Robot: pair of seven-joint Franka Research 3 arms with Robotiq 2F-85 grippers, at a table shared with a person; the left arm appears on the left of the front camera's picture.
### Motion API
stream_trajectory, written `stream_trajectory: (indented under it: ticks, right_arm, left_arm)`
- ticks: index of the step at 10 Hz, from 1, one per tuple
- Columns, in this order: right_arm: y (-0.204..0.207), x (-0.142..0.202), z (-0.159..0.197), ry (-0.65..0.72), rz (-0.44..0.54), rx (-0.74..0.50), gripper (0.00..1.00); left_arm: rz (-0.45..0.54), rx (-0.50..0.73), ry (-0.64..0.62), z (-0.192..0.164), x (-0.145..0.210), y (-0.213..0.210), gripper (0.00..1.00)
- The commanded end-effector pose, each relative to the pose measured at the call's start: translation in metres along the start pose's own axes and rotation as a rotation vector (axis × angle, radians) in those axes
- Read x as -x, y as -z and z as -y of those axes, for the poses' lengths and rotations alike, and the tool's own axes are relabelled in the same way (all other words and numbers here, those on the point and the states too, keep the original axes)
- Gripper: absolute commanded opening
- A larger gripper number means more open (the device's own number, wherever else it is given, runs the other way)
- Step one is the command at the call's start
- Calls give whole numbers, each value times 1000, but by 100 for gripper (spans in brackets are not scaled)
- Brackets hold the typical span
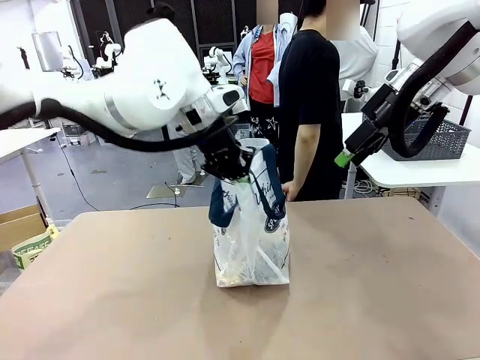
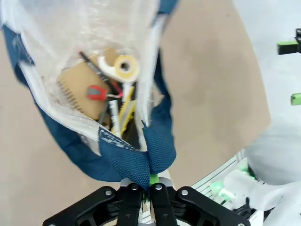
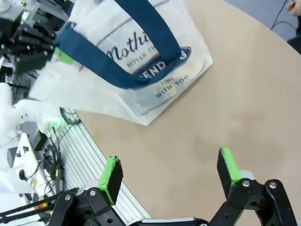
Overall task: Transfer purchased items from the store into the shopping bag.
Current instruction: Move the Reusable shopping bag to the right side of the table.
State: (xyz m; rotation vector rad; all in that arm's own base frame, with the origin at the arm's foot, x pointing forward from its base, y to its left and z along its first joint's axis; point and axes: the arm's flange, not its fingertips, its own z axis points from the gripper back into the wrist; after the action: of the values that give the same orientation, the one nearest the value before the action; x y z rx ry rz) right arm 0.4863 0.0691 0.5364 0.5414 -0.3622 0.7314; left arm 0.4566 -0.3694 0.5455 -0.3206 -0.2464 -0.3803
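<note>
Tan tabletop under shopping bag, left gripper clamped on its strap, right gripper apart.

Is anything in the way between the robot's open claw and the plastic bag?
Nothing visible is. The right gripper hangs open above bare table, and the shopping bag lies straight ahead of it. The left gripper is at the bag's far end, shut on a blue strap.
</note>
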Motion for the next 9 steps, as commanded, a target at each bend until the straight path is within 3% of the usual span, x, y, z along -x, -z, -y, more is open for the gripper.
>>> stream_trajectory:
  ticks: [1, 2, 5, 9]
  right_arm:
    - [-2, -6, 1, 14, -8, -11, 100]
    - [-2, -6, 1, 14, -8, -11, 100]
    - [-2, -6, 1, 14, -8, -11, 100]
    - [-2, -6, 1, 14, -8, -11, 100]
  left_arm:
    - [-58, -116, 24, -9, -30, -31, 0]
    - [-93, -159, 43, -17, -37, -48, 0]
    - [-55, -276, 50, -58, -49, -95, 0]
    - [-27, -443, 47, -109, -25, -163, 0]
